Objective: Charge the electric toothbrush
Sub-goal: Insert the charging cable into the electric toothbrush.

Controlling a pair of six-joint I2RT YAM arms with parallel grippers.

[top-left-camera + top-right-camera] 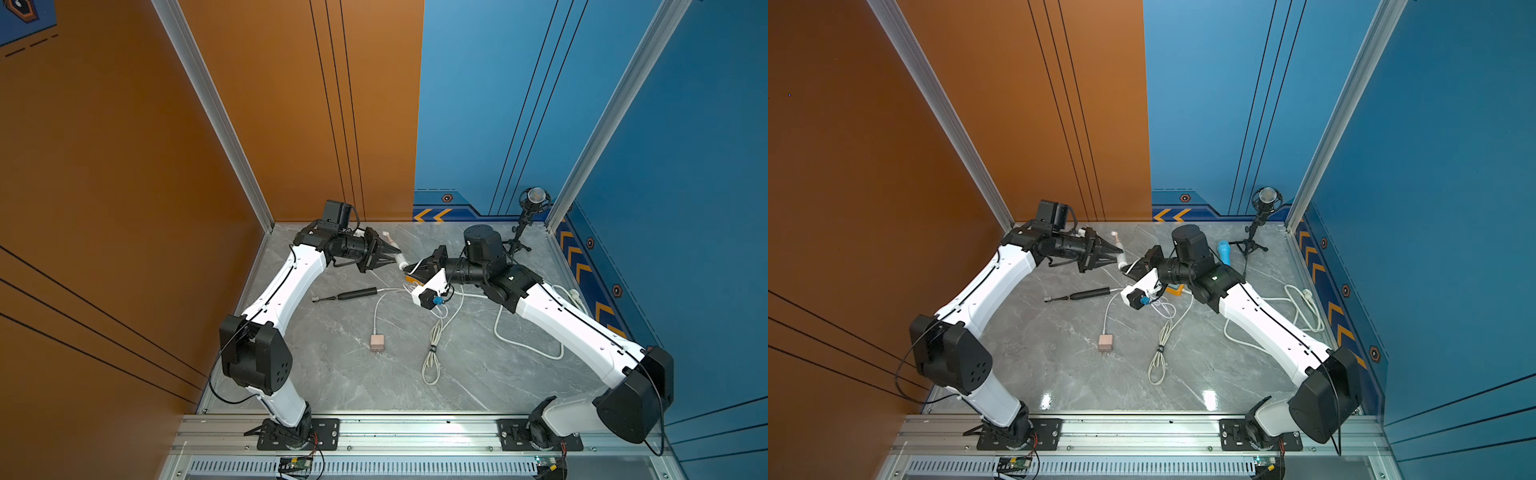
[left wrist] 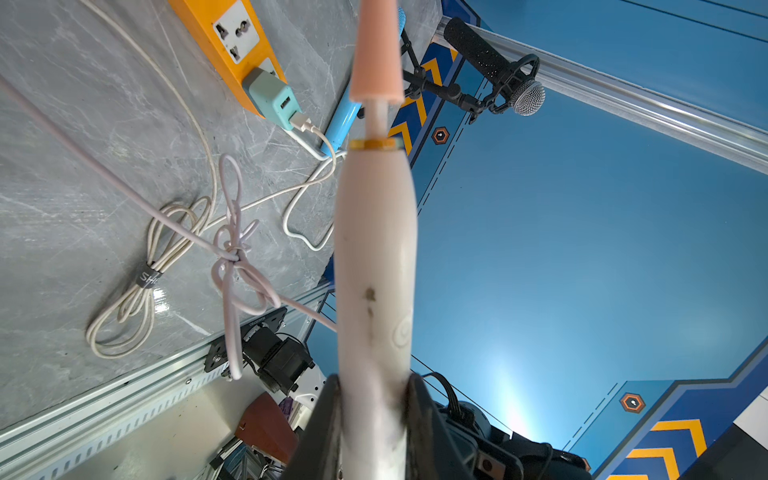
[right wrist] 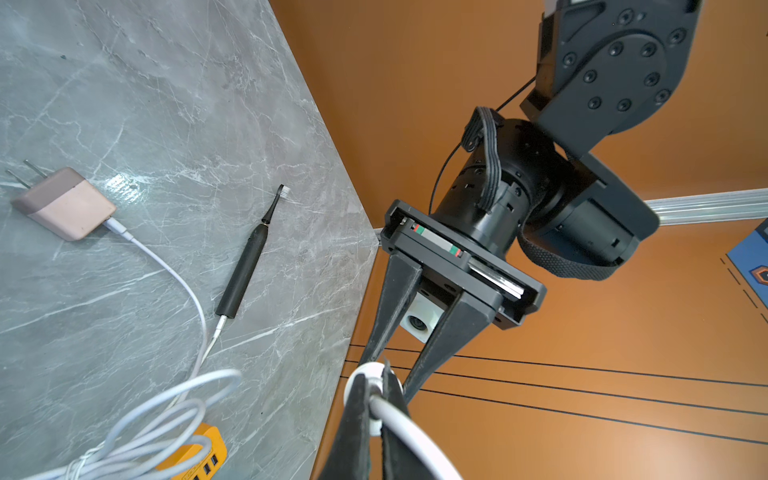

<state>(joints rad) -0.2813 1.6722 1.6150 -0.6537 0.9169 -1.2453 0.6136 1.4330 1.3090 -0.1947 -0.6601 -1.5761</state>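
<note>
white toothbrush (image 1: 401, 262), pink cap on the head: held off the surface (image 1: 332, 374) near the back, between the two arms, head toward the rear wall. left tool (image 1: 395, 255) set narrow, clamped on the lower handle; in the left wrist view the body (image 2: 376, 249) runs straight out from between the jaws.
right tool (image 3: 376, 386) almost fully closed, pinching a white cable (image 3: 407, 424) right at the toothbrush's round base. cannot tell whether the plug is seated.
black toothbrush (image 1: 353, 294) lies flat on the surface below the left tool, a cable in its base leading to the strapped bundle; a pink adapter (image 1: 377, 343) lying loose, prongs bare.
orange power strip (image 2: 216, 45) lies partly under the right wrist; teal charger (image 2: 272, 97) plugged into it with a white lead attached. blue cylindrical item (image 1: 1224, 251) lies just behind the strip.
bundled cable (image 1: 432, 353), strapped, mid-surface. microphone on tripod (image 1: 534, 199) in the back right corner.
</note>
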